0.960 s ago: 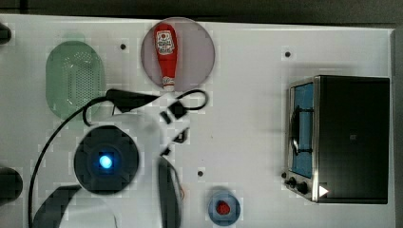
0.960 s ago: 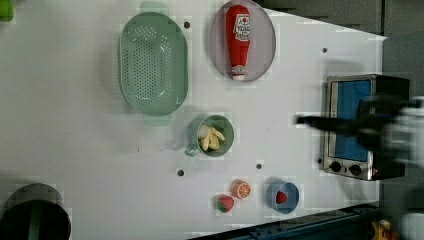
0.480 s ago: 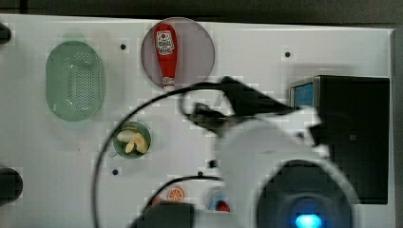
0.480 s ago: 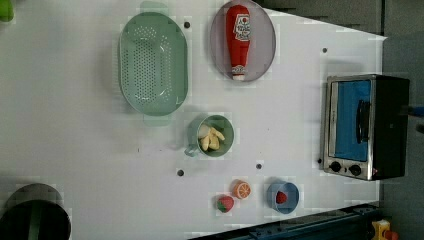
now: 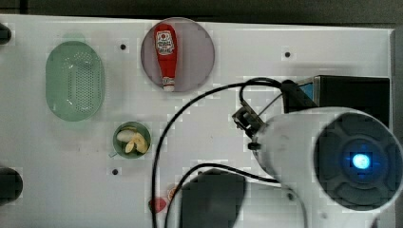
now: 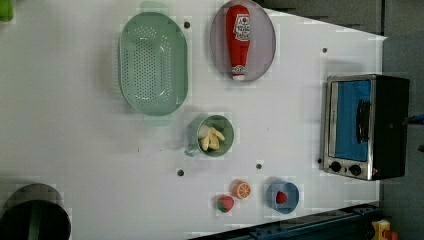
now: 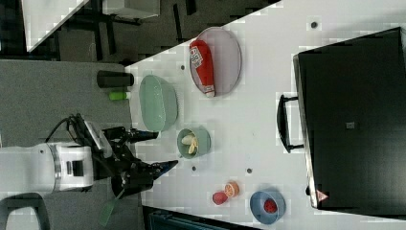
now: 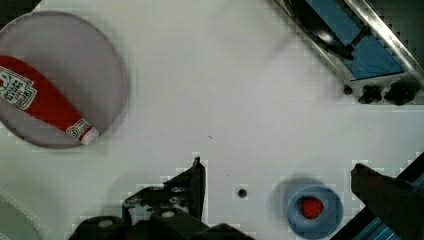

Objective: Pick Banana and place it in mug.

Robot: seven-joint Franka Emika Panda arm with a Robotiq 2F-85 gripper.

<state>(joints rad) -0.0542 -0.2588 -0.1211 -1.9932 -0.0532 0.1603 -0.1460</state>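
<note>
The gripper [image 7: 153, 151] is seen with its black jaws spread wide and empty, high above the smooth white tabletop [image 7: 268, 96]. Beyond, the pale curved banana [image 7: 190, 142] is lodged inside the round light-green mug [image 7: 203, 139], beside the perforated oval colander [image 7: 158, 103].
</note>
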